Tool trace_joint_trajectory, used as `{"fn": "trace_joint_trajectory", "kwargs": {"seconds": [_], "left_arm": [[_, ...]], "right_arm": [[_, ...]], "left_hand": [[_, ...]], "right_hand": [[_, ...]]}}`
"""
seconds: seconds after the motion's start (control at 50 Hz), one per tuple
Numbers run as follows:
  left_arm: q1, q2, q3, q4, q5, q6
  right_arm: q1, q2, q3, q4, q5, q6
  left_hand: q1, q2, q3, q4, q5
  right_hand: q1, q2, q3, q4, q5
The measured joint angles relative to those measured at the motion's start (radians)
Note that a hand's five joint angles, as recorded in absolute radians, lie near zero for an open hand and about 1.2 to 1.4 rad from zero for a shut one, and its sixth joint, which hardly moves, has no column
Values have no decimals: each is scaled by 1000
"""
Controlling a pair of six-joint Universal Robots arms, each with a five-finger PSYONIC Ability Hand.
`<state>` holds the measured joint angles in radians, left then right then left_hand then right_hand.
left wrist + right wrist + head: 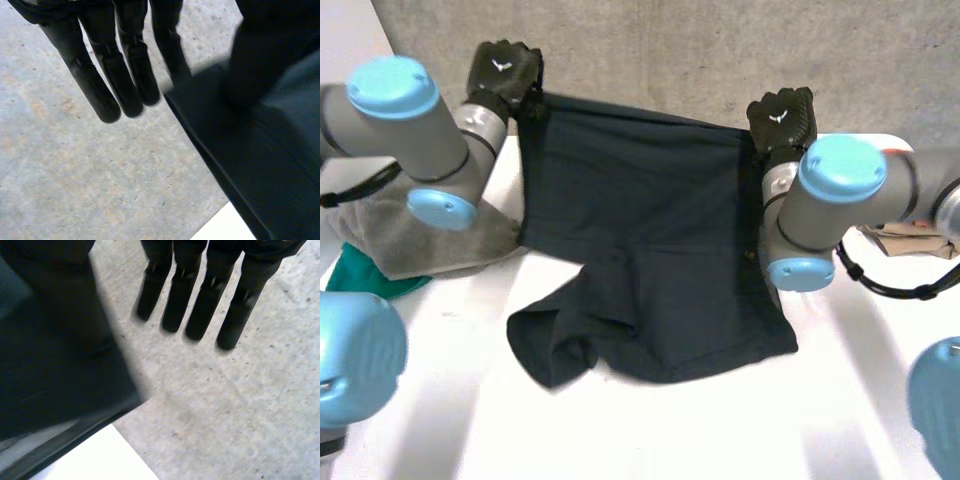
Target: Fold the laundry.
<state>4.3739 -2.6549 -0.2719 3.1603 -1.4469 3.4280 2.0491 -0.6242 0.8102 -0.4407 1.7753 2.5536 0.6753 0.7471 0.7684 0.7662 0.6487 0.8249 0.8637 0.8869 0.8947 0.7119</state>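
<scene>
Both arms reach to the table's far edge. The left hand (503, 70) sits in the upper left of the head view and the right hand (782, 118) right of centre near the top, both seen from the back. Each is at one top corner of the dark shorts (640, 230).

In the left wrist view the fingers (95, 85) hang straight and close together in front of the concrete wall (75, 175). The innermost one meets the shorts' corner, and the thumb is a dark blur lying over the cloth, pinching it there. In the right wrist view the fingers (200, 305) are likewise straight, slightly spread and clear of the cloth. The corner is taken at the thumb side, where hand and fabric merge into one dark mass and the contact is hard to make out.

The shorts are held up spread above the white table (650, 430) in the middle of the head view. Their top edge is stretched straight between the hands and their rumpled leg ends lie towards the bottom. The right arm covers part of their right edge. A grey cloth (430, 245) and a green one (365, 275) lie at the left, partly under the left arm.
</scene>
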Motion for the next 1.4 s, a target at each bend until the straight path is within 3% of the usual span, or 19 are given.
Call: {"fn": "trace_joint_trajectory", "kwargs": {"seconds": [0.02, 0.04, 0.06, 0.1, 0.24, 0.32, 0.44, 0.56, 0.66, 0.7, 0.8, 0.88, 0.94, 1.24, 1.34, 1.4], "left_arm": [[-2, -21, 23, 0, 2, 1], [-4, -38, 45, -2, 3, 2], [-9, -71, 93, -14, 3, 2], [-13, -103, 151, -42, -1, 0], [-15, -76, 211, -163, -46, -1], [-20, 32, 123, -244, -100, 6], [-55, 267, -194, -352, -139, 43], [-108, 524, -608, -399, -94, 83], [-153, 673, -884, -384, -32, 91], [-170, 706, -967, -374, -15, 89], [-233, 782, -1214, -327, 7, 80], [-263, 800, -1315, -294, 6, 67], [-282, 800, -1369, -268, 1, 49], [-249, 743, -1398, -107, -118, 54], [-232, 716, -1399, -76, -146, 93], [-225, 707, -1401, -64, -152, 120]], "right_arm": [[-1, 17, -6, -28, 1, -6], [0, 34, -13, -55, 2, -11], [0, 69, -32, -112, 2, -23], [1, 100, -54, -163, -2, -36], [-9, 70, -73, -150, -17, -21], [-26, -40, -37, -6, -54, 30], [-53, -229, 79, 305, -191, 67], [-79, -389, 278, 573, -339, 60], [-93, -461, 423, 671, -409, 47], [-99, -481, 480, 680, -430, 38], [-125, -551, 719, 649, -516, -15], [-138, -583, 858, 584, -557, -50], [-146, -606, 980, 482, -577, -83], [-154, -569, 1150, 94, -562, -144], [-156, -538, 1141, 48, -542, -144], [-156, -528, 1132, 23, -525, -138]], "left_hand": [[-152, -107, -126, -131, -128], [-152, -107, -126, -131, -128], [-423, -395, -413, -410, -419], [-489, -530, -550, -558, -592], [-489, -541, -560, -568, -602], [-489, -541, -560, -568, -602], [-489, -542, -560, -568, -602], [-489, -543, -560, -568, -602], [-488, -543, -560, -568, -602], [-393, -470, -489, -490, -536], [-185, -270, -292, -286, -341], [-185, -270, -292, -286, -341], [-56, -136, -158, -152, -212], [-166, -244, -258, -276, -334], [-178, -257, -267, -288, -347], [-195, -271, -287, -306, -365]], "right_hand": [[-151, -153, -146, -145, -149], [-213, -237, -227, -227, -212], [-355, -379, -364, -363, -357], [-597, -641, -650, -647, -646], [-604, -658, -677, -682, -668], [-604, -658, -677, -682, -668], [-604, -658, -677, -682, -668], [-604, -658, -677, -682, -668], [-604, -658, -677, -682, -668], [-596, -637, -660, -666, -652], [-456, -495, -514, -526, -508], [-393, -438, -457, -465, -448], [-325, -365, -390, -394, -382], [-290, -325, -346, -357, -341], [22, 14, -31, -43, -35], [223, 284, 266, 262, 242]]}}
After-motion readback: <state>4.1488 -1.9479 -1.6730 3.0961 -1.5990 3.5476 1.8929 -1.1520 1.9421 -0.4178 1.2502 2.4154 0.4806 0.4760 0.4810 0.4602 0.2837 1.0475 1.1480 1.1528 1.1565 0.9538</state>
